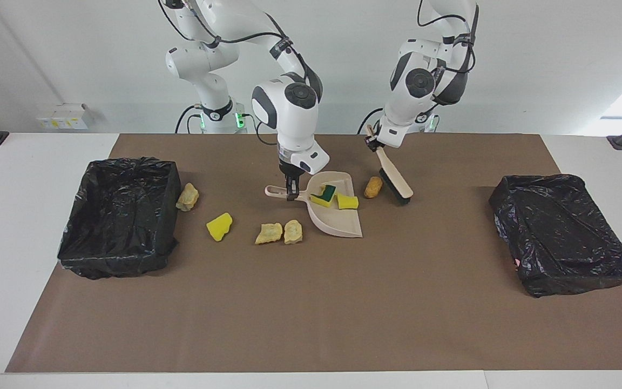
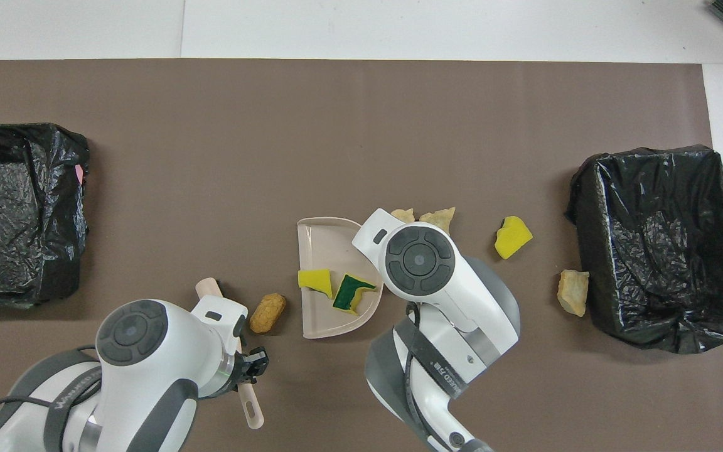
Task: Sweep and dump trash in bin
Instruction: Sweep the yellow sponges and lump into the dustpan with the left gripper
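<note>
Sweeping was under way: the right gripper (image 1: pixel 291 195) was clamped on the beige plastic dustpan (image 1: pixel 338 219), which held two yellow foam chunks (image 1: pixel 347 201). The left gripper (image 1: pixel 373 143) gripped the black-bristled brush (image 1: pixel 396 186) beside a tan-orange chunk (image 1: pixel 373 187), which probably needed brushing in next.

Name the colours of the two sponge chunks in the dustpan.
One chunk is plain yellow, the other yellow and green; clearest in the overhead view, in the beige dustpan.

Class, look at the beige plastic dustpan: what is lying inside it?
Inside the beige plastic dustpan lie a yellow-and-green sponge chunk and a bright yellow sponge chunk. In the overhead view the right arm covers part of its edge.
</note>
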Motion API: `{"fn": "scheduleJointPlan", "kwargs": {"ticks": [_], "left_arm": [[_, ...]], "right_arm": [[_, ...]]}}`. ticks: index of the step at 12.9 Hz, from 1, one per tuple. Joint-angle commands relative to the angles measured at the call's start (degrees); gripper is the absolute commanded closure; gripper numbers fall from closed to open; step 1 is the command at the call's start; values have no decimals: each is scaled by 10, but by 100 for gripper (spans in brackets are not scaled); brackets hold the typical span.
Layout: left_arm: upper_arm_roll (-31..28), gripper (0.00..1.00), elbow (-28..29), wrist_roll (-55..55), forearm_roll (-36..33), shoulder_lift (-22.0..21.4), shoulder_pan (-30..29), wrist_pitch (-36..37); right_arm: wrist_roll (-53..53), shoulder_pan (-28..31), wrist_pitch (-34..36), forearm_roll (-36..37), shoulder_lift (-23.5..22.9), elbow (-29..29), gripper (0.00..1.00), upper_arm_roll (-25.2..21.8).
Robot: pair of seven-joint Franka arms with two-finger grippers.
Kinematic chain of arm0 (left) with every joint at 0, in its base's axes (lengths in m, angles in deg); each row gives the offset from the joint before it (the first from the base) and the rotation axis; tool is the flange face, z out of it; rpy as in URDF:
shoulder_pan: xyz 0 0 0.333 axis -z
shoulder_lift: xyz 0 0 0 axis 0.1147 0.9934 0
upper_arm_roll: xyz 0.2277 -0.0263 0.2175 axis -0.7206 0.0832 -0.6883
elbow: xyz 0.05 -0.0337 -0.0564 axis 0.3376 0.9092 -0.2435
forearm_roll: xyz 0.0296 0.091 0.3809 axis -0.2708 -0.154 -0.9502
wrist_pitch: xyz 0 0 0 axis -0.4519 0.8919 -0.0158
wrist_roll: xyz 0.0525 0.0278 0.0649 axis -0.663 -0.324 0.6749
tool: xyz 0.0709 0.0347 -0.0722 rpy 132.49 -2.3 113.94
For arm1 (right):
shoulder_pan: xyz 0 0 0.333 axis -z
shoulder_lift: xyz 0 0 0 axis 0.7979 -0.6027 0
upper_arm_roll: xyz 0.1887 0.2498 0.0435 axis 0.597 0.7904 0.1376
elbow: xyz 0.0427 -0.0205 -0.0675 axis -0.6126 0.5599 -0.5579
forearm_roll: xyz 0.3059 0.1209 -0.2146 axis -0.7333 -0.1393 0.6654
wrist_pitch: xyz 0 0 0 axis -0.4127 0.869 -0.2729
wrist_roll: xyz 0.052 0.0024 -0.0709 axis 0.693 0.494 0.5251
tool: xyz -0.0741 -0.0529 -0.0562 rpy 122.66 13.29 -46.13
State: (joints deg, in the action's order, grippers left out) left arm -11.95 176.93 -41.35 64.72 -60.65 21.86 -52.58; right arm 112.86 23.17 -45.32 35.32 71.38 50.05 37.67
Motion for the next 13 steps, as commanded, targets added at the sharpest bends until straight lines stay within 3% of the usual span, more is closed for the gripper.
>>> {"fn": "scheduleJointPlan", "kwargs": {"ticks": [1, 6, 9, 13], "left_arm": [[-6, 100, -5, 4, 10, 36, 49, -45], [-6, 100, -103, -53, 20, 97, 68, -48], [-9, 100, -113, -165, 20, 89, 62, -37], [-13, 100, -133, -185, 20, 86, 36, 3]], "right_arm": [[9, 2, -12, -9, 11, 20, 100, 3], [3, 4, -12, -9, 8, 14, 100, 3], [3, 6, -8, -9, 4, 10, 100, 3], [2, 10, -8, -9, 6, 10, 100, 3]]}}
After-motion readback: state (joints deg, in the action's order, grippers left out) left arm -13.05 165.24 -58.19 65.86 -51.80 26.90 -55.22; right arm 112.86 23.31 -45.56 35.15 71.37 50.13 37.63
